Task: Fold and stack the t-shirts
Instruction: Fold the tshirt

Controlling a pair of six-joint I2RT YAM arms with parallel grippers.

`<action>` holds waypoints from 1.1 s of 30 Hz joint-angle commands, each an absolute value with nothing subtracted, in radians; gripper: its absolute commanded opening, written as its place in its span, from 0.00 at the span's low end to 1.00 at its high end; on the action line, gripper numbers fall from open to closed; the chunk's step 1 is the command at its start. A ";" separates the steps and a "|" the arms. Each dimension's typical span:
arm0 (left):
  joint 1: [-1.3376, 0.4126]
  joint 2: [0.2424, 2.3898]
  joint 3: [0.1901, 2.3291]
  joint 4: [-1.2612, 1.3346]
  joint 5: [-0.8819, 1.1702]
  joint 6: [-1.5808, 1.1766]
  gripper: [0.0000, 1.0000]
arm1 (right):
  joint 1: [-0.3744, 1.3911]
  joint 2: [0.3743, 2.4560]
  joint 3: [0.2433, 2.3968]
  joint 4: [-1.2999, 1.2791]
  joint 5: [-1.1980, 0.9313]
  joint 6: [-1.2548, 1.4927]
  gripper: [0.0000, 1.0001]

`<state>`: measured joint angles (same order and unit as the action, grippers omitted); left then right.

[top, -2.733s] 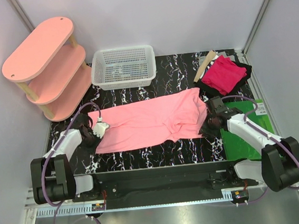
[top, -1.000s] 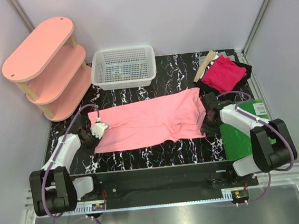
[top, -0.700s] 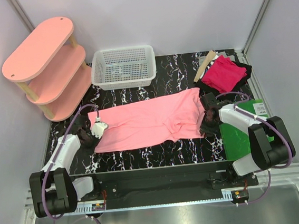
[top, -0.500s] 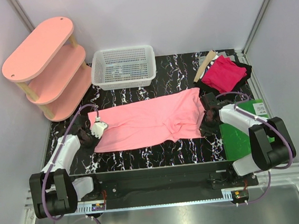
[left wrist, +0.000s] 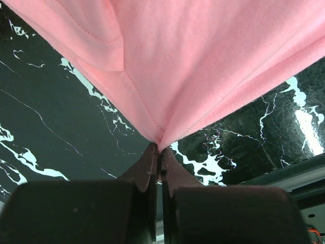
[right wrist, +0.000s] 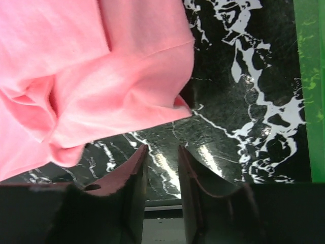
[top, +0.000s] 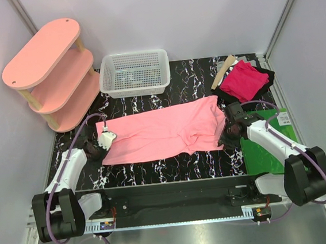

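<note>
now the salmon-pink t-shirt [top: 164,130] lies spread flat across the middle of the black marbled table [top: 189,79]. the left gripper [left wrist: 159,152] is clenched on the shirt's left edge. the right gripper [right wrist: 162,152] sits just beside its right edge, jaws parted and holding nothing. the magenta-red t-shirt [top: 243,81] lies at the far right corner.

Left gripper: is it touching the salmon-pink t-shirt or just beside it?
Touching. The left wrist view shows the left gripper shut on the edge of the salmon-pink t-shirt, the cloth pulled to a point at its tip.
</note>
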<state>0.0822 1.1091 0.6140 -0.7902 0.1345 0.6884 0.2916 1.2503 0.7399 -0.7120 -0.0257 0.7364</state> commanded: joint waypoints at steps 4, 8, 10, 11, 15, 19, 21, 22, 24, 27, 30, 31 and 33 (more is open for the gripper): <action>0.107 1.103 0.647 -0.764 0.135 0.701 0.00 | 0.290 1.345 0.781 -0.723 -0.005 0.736 0.44; 0.117 1.114 0.653 -0.764 0.133 0.710 0.00 | 0.290 1.376 0.799 -0.710 0.023 0.727 0.43; 0.127 1.115 0.652 -0.764 0.135 0.719 0.00 | 0.290 1.388 0.805 -0.709 0.035 0.718 0.43; 0.132 1.118 0.649 -0.762 0.137 0.721 0.00 | 0.290 1.396 0.808 -0.709 0.035 0.716 0.42; 0.138 1.129 0.646 -0.758 0.144 0.722 0.00 | 0.290 1.423 0.822 -0.693 0.031 0.715 0.39; 0.141 1.128 0.647 -0.755 0.146 0.722 0.00 | 0.290 1.448 0.824 -0.675 0.023 0.712 0.36; 0.146 1.127 0.649 -0.758 0.146 0.724 0.00 | 0.290 1.459 0.819 -0.663 0.011 0.713 0.33; 0.144 1.127 0.647 -0.755 0.146 0.726 0.00 | 0.290 1.459 0.810 -0.658 0.008 0.718 0.33; 0.146 1.127 0.649 -0.758 0.149 0.726 0.00 | 0.288 1.460 0.796 -0.644 0.005 0.722 0.31; 0.144 1.126 0.649 -0.758 0.153 0.726 0.00 | 0.290 1.460 0.776 -0.634 0.003 0.724 0.28; 0.146 1.124 0.649 -0.759 0.158 0.723 0.00 | 0.288 1.453 0.770 -0.634 -0.028 0.724 0.17; 0.146 1.123 0.650 -0.761 0.158 0.723 0.00 | 0.290 1.448 0.772 -0.634 -0.032 0.724 0.12; 0.146 1.120 0.650 -0.762 0.158 0.724 0.00 | 0.290 1.418 0.773 -0.646 -0.049 0.729 0.01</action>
<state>0.1379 1.1294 0.6178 -0.7837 0.1379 0.7097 0.2916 1.4578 0.7715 -0.6540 -0.0147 0.7216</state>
